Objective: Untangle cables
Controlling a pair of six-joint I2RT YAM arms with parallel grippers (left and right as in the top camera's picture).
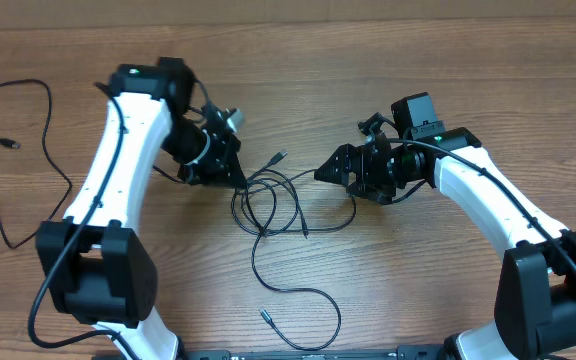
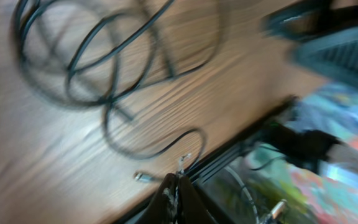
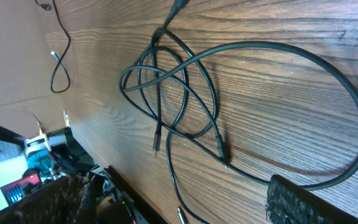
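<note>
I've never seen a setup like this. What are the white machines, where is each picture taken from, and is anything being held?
Two white robot arms sit at a wooden table. One picture looks down from above; the other two come from cameras on each wrist. Tangled cables lie between the arms, and a separate cable lies far left. The left gripper is shut at the tangle's edge; whether it pinches a cable is unclear. The right gripper stands open, holding nothing.

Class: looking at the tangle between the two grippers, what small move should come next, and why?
Probably the left gripper, now shut, should open and go down to close on a strand of the tangled cables. The left gripper is shut at the knot's left edge, and the loops still cross on the table.
</note>
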